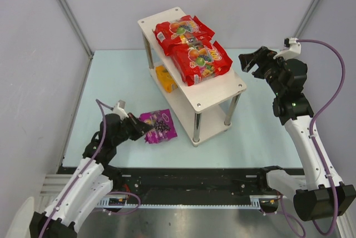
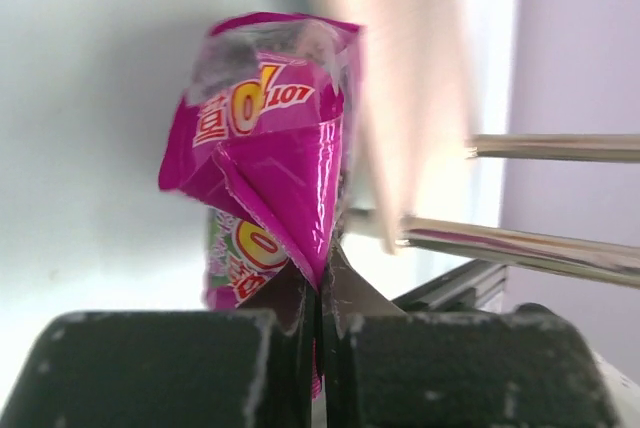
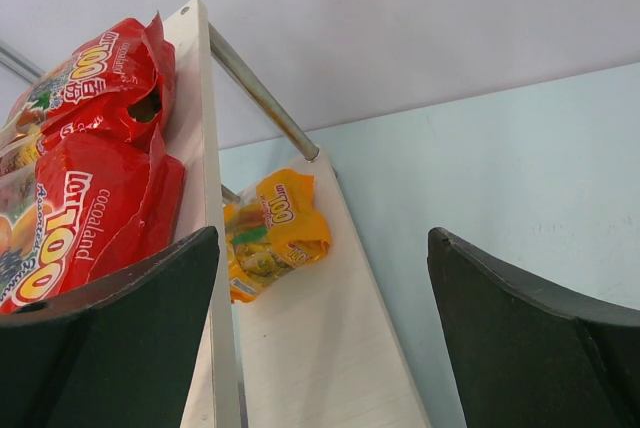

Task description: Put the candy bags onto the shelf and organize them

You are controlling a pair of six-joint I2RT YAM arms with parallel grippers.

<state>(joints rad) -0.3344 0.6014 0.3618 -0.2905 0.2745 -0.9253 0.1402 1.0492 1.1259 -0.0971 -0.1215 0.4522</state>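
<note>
The shelf (image 1: 228, 85) stands mid-table with two red candy bags (image 1: 192, 49) on its top board and the orange-yellow bag (image 1: 165, 78) on the lower board. The red bags (image 3: 85, 168) and the orange-yellow bag (image 3: 270, 233) also show in the right wrist view. My left gripper (image 1: 143, 128) is shut on the edge of the purple bag (image 1: 159, 126), left of the shelf's near legs; the left wrist view shows the bag (image 2: 265, 158) pinched between the jaws. My right gripper (image 1: 248, 62) is open and empty, raised just right of the shelf's top board.
Grey walls enclose the pale green table (image 1: 261, 132). The shelf's metal legs (image 2: 540, 248) lie close to the right of the purple bag. A black rail (image 1: 189, 185) runs along the near edge.
</note>
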